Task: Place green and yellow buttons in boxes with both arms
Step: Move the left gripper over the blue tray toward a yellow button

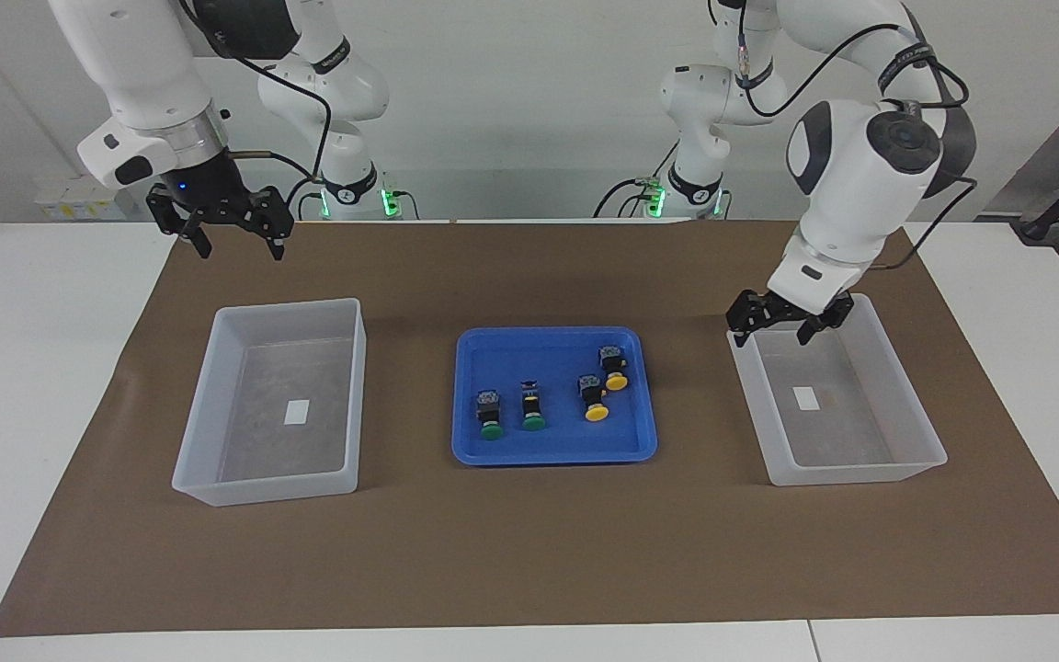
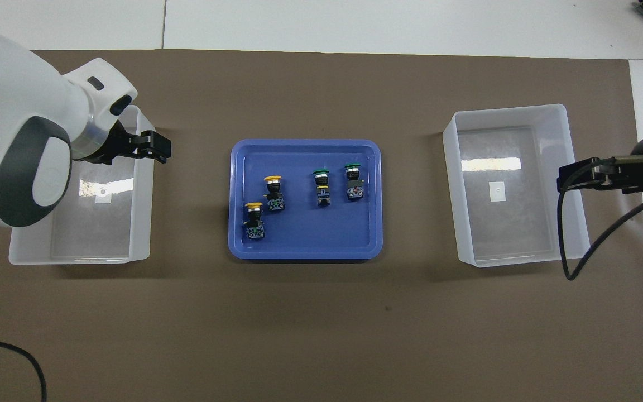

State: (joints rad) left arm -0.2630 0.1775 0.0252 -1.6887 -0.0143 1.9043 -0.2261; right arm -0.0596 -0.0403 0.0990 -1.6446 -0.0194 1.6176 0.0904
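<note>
Two green buttons [image 1: 490,414] [image 1: 532,407] and two yellow buttons [image 1: 593,397] [image 1: 613,366] lie in a shallow blue tray [image 1: 552,455] at mid-table. The overhead view shows the green pair [image 2: 321,187] [image 2: 354,181] and the yellow pair [image 2: 273,192] [image 2: 254,220]. One translucent box [image 1: 851,469] stands toward the left arm's end, the other [image 1: 272,483] toward the right arm's end; each holds only a white label. My left gripper [image 1: 772,336] [image 2: 159,147] is open and empty, low over its box's edge nearest the tray. My right gripper [image 1: 241,250] [image 2: 567,177] is open and empty, raised by its box.
A brown mat [image 1: 529,552] covers the middle of the white table [image 1: 24,368]. The tray sits between the two boxes [image 2: 81,257] [image 2: 511,257]. A black cable [image 2: 589,251] hangs from the right arm beside its box.
</note>
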